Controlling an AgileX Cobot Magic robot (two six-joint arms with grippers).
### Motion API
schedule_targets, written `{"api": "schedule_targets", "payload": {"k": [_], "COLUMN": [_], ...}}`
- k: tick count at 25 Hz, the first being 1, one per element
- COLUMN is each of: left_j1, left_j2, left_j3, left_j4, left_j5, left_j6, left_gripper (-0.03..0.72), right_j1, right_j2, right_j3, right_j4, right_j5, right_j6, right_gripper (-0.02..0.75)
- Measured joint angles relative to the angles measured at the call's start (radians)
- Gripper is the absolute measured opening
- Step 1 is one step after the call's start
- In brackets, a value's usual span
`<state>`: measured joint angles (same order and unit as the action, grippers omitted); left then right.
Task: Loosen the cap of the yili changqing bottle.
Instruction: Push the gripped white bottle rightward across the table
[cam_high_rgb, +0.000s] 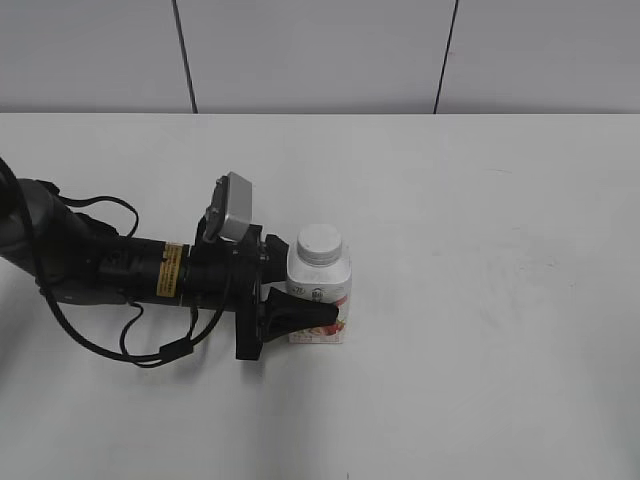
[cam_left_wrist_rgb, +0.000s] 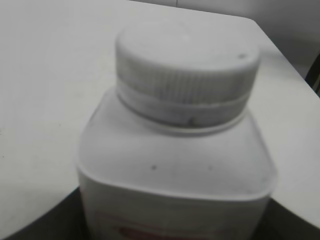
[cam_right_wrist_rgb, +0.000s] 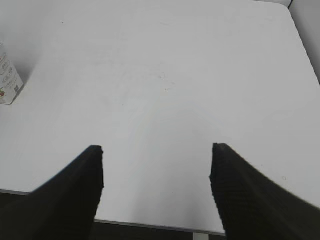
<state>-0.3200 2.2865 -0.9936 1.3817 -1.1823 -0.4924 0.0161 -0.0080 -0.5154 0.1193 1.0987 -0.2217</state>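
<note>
The yili changqing bottle stands upright on the white table, with its pink-red label low on the body. Its white cap sits on the neck. My left gripper reaches in from the left and is shut on the bottle's lower body, one finger in front and one behind. In the left wrist view the bottle and the ribbed cap fill the frame, with dark fingers at both bottom corners. My right gripper is open and empty over bare table; the bottle shows at that view's left edge.
The left arm with its wrist camera lies low across the table's left side. The table's near edge lies just under the right gripper's fingers. A grey panelled wall runs behind the table.
</note>
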Motion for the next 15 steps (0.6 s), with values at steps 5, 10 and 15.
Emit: {"api": "schedule_targets", "payload": {"k": [5, 10, 15], "left_j1": [0.0, 0.0, 0.0], "left_j2": [0.0, 0.0, 0.0], "left_j3": [0.0, 0.0, 0.0], "left_j4": [0.0, 0.001, 0.003], "left_j5": [0.0, 0.0, -0.001], "left_j6": [0.0, 0.0, 0.0], "left_gripper": [0.415, 0.415, 0.415], "right_j1": [0.0, 0.0, 0.0], "right_j2": [0.0, 0.0, 0.0], "right_j3": [0.0, 0.0, 0.0], "right_j4": [0.0, 0.007, 0.016], "right_j5": [0.0, 0.0, 0.0], "right_j6": [0.0, 0.0, 0.02], "right_gripper": [0.532, 0.532, 0.532]}}
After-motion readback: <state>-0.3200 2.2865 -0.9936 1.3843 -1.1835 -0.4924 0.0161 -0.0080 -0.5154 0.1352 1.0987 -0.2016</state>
